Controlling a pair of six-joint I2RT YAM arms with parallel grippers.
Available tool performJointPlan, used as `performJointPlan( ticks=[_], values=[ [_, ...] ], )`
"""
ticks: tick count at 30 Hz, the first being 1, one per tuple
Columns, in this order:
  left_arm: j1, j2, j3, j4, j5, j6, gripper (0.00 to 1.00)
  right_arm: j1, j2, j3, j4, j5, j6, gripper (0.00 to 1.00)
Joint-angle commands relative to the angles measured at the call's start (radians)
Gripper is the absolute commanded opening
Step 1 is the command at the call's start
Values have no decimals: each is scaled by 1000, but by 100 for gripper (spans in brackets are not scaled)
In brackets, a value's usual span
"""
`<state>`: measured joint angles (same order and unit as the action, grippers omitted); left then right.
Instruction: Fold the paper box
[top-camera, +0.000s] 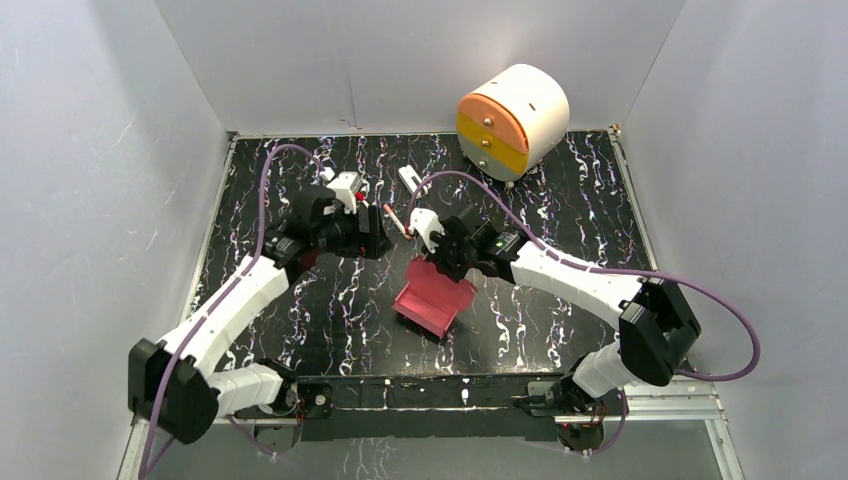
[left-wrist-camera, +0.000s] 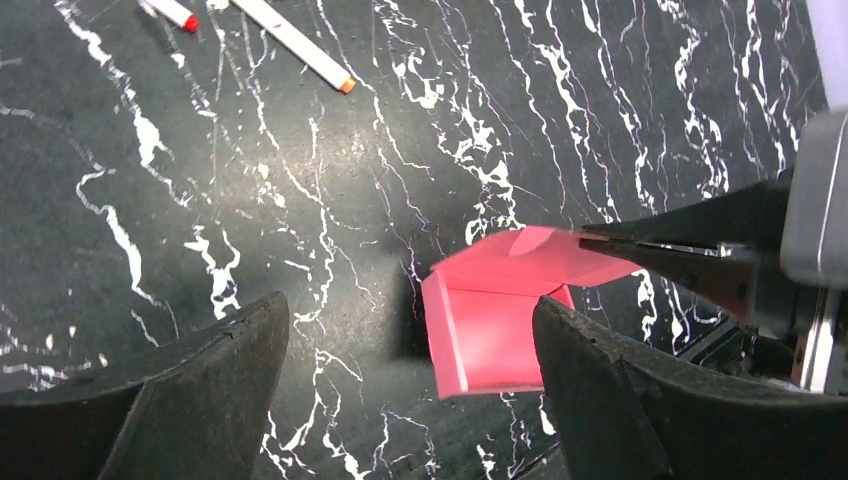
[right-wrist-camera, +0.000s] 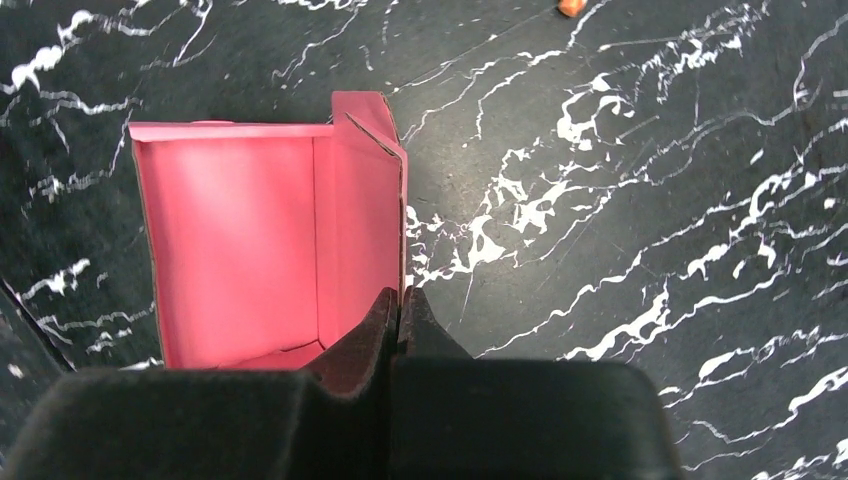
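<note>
The pink-red paper box (top-camera: 435, 298) stands partly folded near the middle of the black marbled table, with its walls up and its top open. My right gripper (right-wrist-camera: 402, 295) is shut on the edge of one upright side wall of the box (right-wrist-camera: 240, 240), one finger inside and one outside. In the left wrist view the box (left-wrist-camera: 495, 320) lies below and right of centre, and the right arm's fingers (left-wrist-camera: 700, 240) pinch its far flap. My left gripper (left-wrist-camera: 410, 305) hangs wide open above the table just left of the box, holding nothing. From above, the left gripper (top-camera: 372, 238) is up and left of the box.
A round white drawer unit (top-camera: 512, 118) with orange and yellow fronts stands at the back right. Two white pens (left-wrist-camera: 295, 45) (left-wrist-camera: 175, 12) lie on the table behind the grippers. White walls enclose the table on three sides.
</note>
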<state>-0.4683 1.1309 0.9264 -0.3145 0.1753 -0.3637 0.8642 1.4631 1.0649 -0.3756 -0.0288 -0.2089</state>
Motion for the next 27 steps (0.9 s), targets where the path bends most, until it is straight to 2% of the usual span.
performJointPlan(
  ticks=[1,5,8,11,16,20,21,23,25,27],
  values=[
    [15,69,105,-33,171,148,87,2,-34,-11,-17,-79,-155,2],
    [15,52,97,-30,182,177,87,2,-28,17,-15,-99,-176,3],
    [16,-18,55,-33,89,150,88,5,-3,61,-17,-112,-219,5],
    [20,-106,2,-45,-63,101,88,17,44,135,-45,-104,-268,5],
    [26,-211,-99,-59,-195,74,89,84,123,221,-95,17,-364,6],
    [28,-271,-171,-20,-181,79,89,140,154,228,-79,83,-428,6],
    [28,-276,-179,-13,-176,83,89,146,160,225,-71,92,-432,9],
    [29,-268,-181,-13,-175,100,89,154,170,218,-49,111,-434,26],
    [29,-253,-178,-15,-129,112,89,154,172,216,-33,122,-425,29],
    [30,-235,-176,-16,-104,118,89,154,157,207,-6,126,-418,40]
  ],
)
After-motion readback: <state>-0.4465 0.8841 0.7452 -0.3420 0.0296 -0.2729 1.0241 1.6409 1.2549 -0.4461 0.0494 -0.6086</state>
